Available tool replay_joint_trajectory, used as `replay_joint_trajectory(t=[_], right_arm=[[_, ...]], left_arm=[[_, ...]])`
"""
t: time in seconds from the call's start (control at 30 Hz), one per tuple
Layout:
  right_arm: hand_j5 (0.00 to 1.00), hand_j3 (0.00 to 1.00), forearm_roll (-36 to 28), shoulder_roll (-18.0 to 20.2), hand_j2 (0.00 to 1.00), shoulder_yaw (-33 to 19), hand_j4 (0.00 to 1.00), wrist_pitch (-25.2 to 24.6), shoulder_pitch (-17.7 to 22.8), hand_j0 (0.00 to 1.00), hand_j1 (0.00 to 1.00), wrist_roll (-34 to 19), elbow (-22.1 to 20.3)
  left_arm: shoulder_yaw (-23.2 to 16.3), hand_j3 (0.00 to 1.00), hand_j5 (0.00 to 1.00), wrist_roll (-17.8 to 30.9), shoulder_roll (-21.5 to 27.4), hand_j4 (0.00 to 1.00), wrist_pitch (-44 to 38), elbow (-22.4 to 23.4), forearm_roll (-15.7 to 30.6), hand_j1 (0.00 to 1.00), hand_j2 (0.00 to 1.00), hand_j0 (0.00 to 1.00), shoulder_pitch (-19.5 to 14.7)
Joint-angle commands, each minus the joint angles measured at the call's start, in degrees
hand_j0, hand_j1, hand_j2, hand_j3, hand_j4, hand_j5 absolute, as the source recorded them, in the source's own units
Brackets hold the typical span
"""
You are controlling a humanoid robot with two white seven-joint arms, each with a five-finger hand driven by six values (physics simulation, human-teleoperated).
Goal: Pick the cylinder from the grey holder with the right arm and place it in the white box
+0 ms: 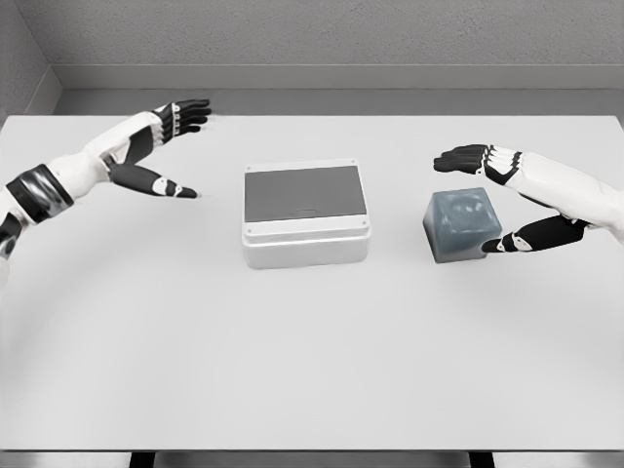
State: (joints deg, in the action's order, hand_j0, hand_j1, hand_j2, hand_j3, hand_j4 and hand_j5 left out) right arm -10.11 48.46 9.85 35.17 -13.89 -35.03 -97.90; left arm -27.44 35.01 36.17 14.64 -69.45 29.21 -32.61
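Grey holder (463, 225) sits just beside the wide-spread, empty right hand (507, 200), right of the white box (305, 214).

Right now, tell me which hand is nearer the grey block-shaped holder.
Right. The right hand is open around the grey holder from its right side; the left hand hovers far off, beyond the white box.

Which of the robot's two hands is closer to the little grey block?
The right hand. Its open fingers reach around the grey holder, while the left hand hangs open far off, beyond the white box.
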Motion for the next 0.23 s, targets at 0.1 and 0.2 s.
replay_joint_trajectory(t=[0.1, 0.2], right_arm=[[1.00, 1.00, -0.52, 0.06, 1.00, -0.01, 1.00, -0.17, 0.00, 1.00, 1.00, 0.03, -0.10], [1.00, 1.00, -0.52, 0.06, 1.00, -0.01, 1.00, -0.17, 0.00, 1.00, 1.00, 0.03, -0.01]], left_arm=[[3.01, 1.00, 1.00, -0.01, 5.66, 1.00, -0.05, -0.69, 0.58, 1.00, 1.00, 1.00, 0.62], [5.12, 1.00, 1.00, -0.01, 7.07, 1.00, -0.05, -0.43, 0.58, 1.00, 1.00, 1.00, 1.49]])
